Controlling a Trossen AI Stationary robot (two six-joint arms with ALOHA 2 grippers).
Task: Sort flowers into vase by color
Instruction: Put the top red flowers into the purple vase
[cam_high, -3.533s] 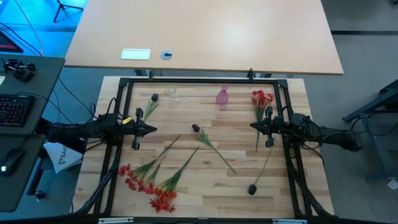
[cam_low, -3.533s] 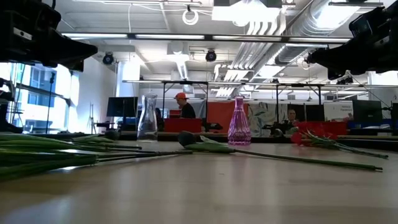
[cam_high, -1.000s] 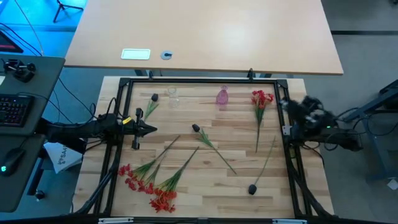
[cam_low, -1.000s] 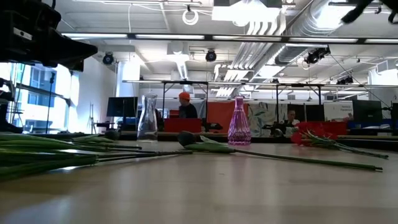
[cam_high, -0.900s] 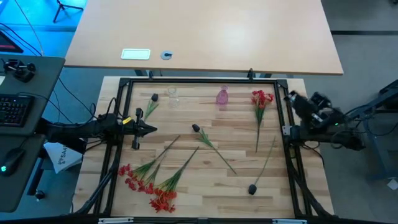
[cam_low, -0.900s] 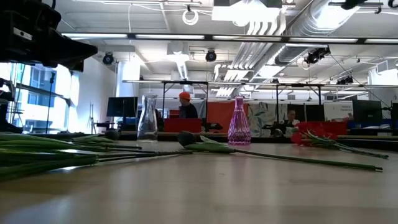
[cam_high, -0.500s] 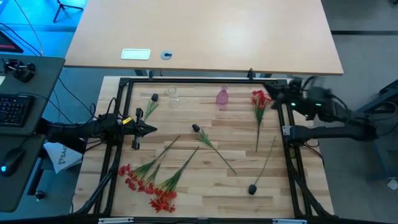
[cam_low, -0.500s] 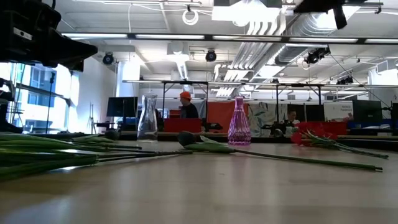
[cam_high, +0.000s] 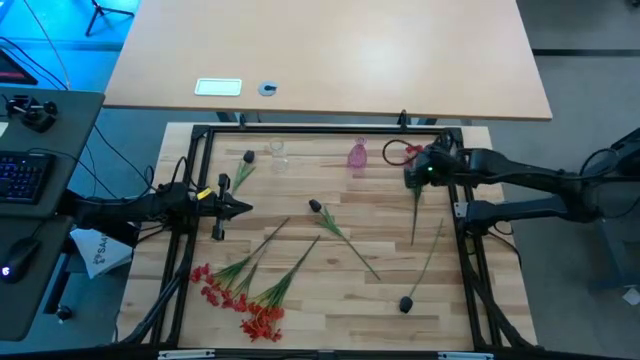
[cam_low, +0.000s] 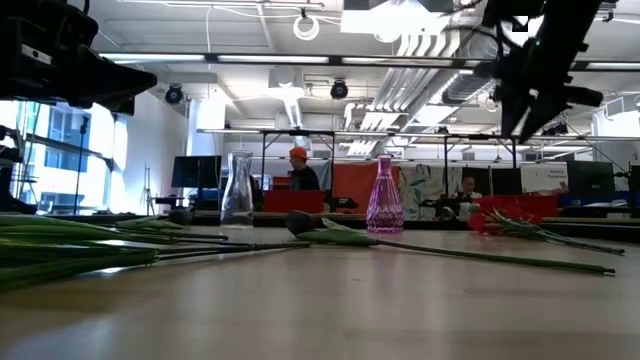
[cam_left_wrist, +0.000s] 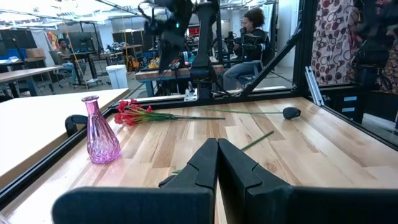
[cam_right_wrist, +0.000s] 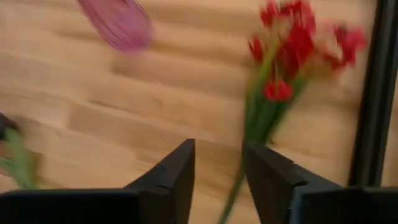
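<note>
A spray of red flowers lies at the table's far right, blossoms toward the far edge and stem toward the near edge. My right gripper hangs above it, pointing steeply down, open, touching nothing. The pink vase and the clear vase stand upright near the far edge. Dark buds lie at the far left, in the middle and at the near right. More red sprays lie at the near left. My left gripper waits at the left, level and shut.
A black frame rims the wooden table. The right arm reaches in over the frame's right rail. Beyond the far edge stands another table with a small white panel. People sit in the room behind.
My right arm has swung up from its place at the table's right edge, toward the far edge and then left over the frame. Its gripper has tipped from level to steeply down over the red spray beside the pink vase. The flowers have stayed where they were.
</note>
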